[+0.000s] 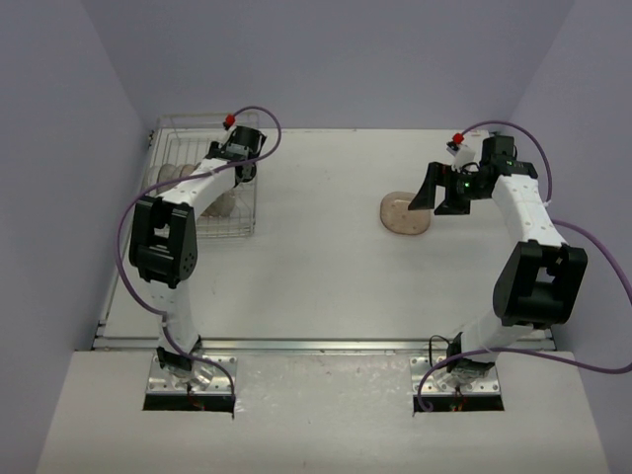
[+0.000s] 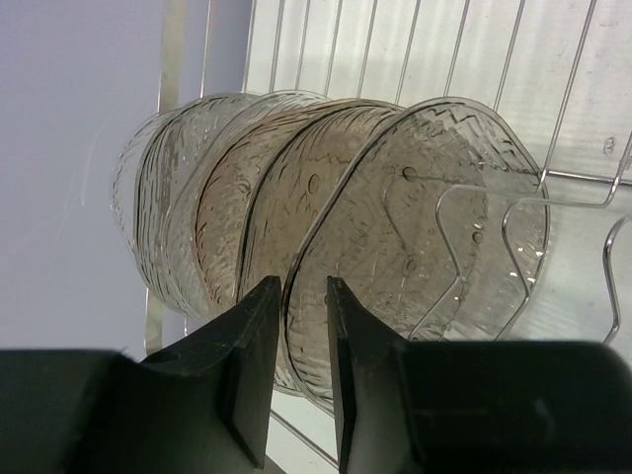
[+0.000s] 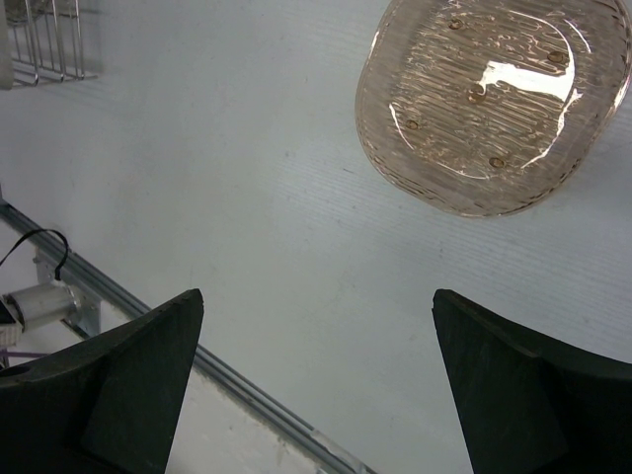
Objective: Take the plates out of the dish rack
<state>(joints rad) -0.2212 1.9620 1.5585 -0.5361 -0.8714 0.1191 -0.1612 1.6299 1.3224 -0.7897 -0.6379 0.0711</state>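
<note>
The silver wire dish rack (image 1: 197,123) stands at the far left of the table. Several translucent plates (image 2: 217,178) stand on edge in its slots. My left gripper (image 1: 242,173) reaches into the rack. In the left wrist view my left gripper (image 2: 304,281) is nearly closed, with the rim of the nearest smoky plate (image 2: 434,197) between its jaws. That plate still stands in the rack. One pale pink plate (image 1: 405,212) lies flat on the table at centre right. My right gripper (image 1: 441,193) hovers just right of it, wide open and empty (image 3: 316,296), with the plate (image 3: 484,109) ahead of it.
The rack's raised wire sides (image 2: 583,118) close in around the left gripper. A corner of the rack (image 3: 44,39) shows far off in the right wrist view. A metal rail (image 1: 326,346) runs along the table's near edge. Lilac walls stand on the left, back and right.
</note>
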